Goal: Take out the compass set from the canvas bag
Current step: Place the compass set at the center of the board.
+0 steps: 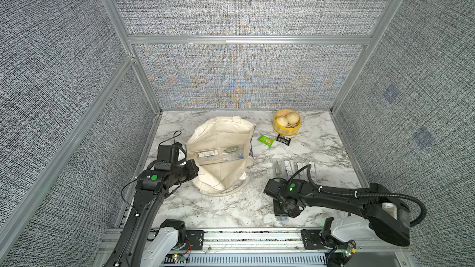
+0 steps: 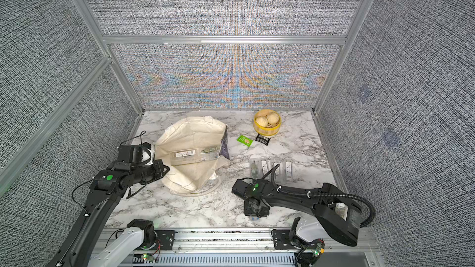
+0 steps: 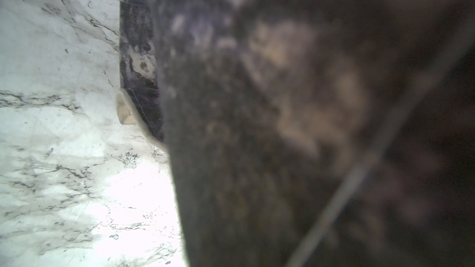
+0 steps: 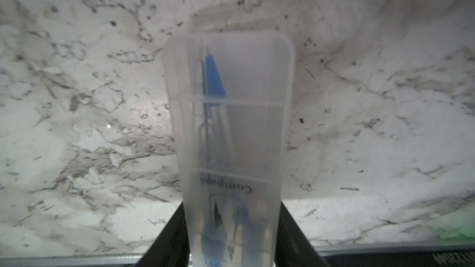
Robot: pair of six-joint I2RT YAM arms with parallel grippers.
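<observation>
One canvas bag (image 1: 221, 175), seven compass sets (image 1: 286, 166), one basket (image 1: 286, 131), two packets (image 1: 265, 140).

"Compass", upside down, on the translucent compass case (image 4: 231, 134).

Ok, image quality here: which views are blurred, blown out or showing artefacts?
Left wrist view: the canvas bag sits against the lens, dark and out of focus, and the marble table is overexposed in one patch. Right wrist view: the clear compass case is soft but its label is legible. Both top views: sharp, with coloured moiré on the back wall panel.
</observation>
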